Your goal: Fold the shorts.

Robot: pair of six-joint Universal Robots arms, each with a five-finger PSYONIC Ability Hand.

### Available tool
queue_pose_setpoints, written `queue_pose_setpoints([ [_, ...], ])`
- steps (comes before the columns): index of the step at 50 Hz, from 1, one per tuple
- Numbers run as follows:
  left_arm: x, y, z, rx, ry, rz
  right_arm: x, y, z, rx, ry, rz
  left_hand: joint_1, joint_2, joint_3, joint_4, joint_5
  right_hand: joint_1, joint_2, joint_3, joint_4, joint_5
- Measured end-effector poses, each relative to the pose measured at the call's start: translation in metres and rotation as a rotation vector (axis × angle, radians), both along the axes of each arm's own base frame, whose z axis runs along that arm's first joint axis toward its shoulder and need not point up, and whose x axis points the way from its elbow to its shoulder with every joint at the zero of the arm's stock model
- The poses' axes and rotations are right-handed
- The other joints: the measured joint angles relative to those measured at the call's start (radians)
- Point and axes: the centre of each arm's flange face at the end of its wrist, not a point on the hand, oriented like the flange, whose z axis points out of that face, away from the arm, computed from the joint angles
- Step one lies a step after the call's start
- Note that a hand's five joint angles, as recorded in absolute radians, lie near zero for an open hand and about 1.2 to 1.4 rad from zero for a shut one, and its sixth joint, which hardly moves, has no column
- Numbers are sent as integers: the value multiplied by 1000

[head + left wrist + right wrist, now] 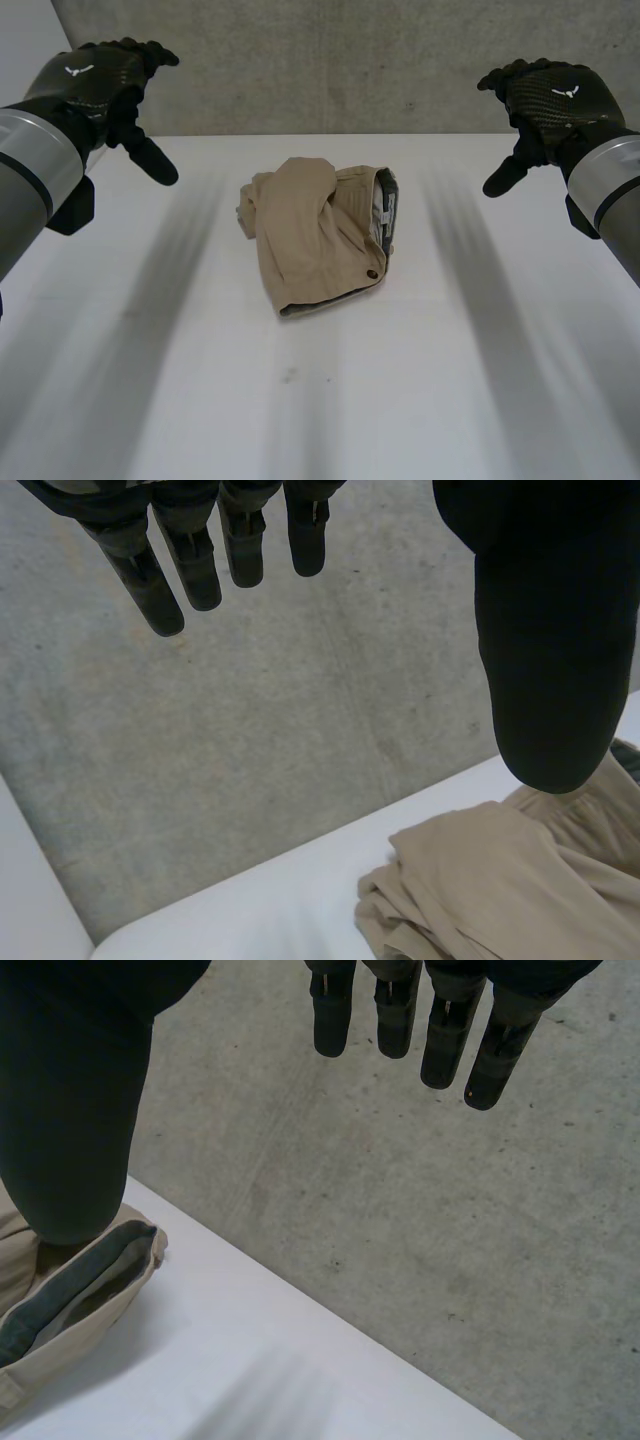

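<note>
Tan shorts [318,233] lie bunched and folded over near the table's far middle, waistband with its grey lining [386,215] turned to the right. My left hand [105,85] hovers high at the far left, open, fingers [180,570] straight and thumb [545,660] spread, holding nothing. My right hand [545,100] hovers at the far right, equally open, with its fingers [440,1030] straight and thumb [70,1130] apart. In the left wrist view the shorts [500,890] lie below the thumb; in the right wrist view the waistband [70,1295] sits under the thumb. Neither hand touches the cloth.
The white table [320,400] stretches wide in front of the shorts. A grey concrete floor shows beyond the table's far edge.
</note>
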Motion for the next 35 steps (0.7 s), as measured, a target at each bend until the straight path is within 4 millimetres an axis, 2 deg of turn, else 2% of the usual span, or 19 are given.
queue_pose_setpoints([
  [8, -9, 3, -24, 63, -51, -64, 4, 6, -7, 8, 78, 36, 0, 0, 0, 0, 0, 0, 0, 0, 0, 0],
  [9, -13, 3, -36, 89, -87, -95, 5, 8, -12, 15, 131, 55, 0, 0, 0, 0, 0, 0, 0, 0, 0, 0],
  [15, -36, 10, -81, 158, -245, -232, 10, 16, -38, 35, 358, 133, 0, 0, 0, 0, 0, 0, 0, 0, 0, 0],
  [18, -50, 15, -104, 167, -337, -298, 17, 24, -51, 48, 422, 182, 0, 0, 0, 0, 0, 0, 0, 0, 0, 0],
  [21, -58, 14, -120, 159, -398, -321, 27, 33, -62, 83, 410, 224, 0, 0, 0, 0, 0, 0, 0, 0, 0, 0],
  [26, -57, 0, -127, 128, -438, -272, 53, 49, -81, 187, 248, 287, 0, 0, 0, 0, 0, 0, 0, 0, 0, 0],
  [29, -49, -15, -123, 107, -436, -204, 75, 58, -96, 256, 97, 325, 0, 0, 0, 0, 0, 0, 0, 0, 0, 0],
  [30, -49, -15, -123, 107, -436, -204, 75, 58, -96, 256, 97, 325, 0, 0, 0, 0, 0, 0, 0, 0, 0, 0],
  [32, -42, -24, -116, 88, -424, -157, 95, 63, -108, 280, 17, 365, 0, 0, 0, 0, 0, 0, 0, 0, 0, 0],
  [35, -39, -28, -111, 73, -413, -135, 109, 67, -117, 278, -6, 394, 0, 0, 0, 0, 0, 0, 0, 0, 0, 0],
])
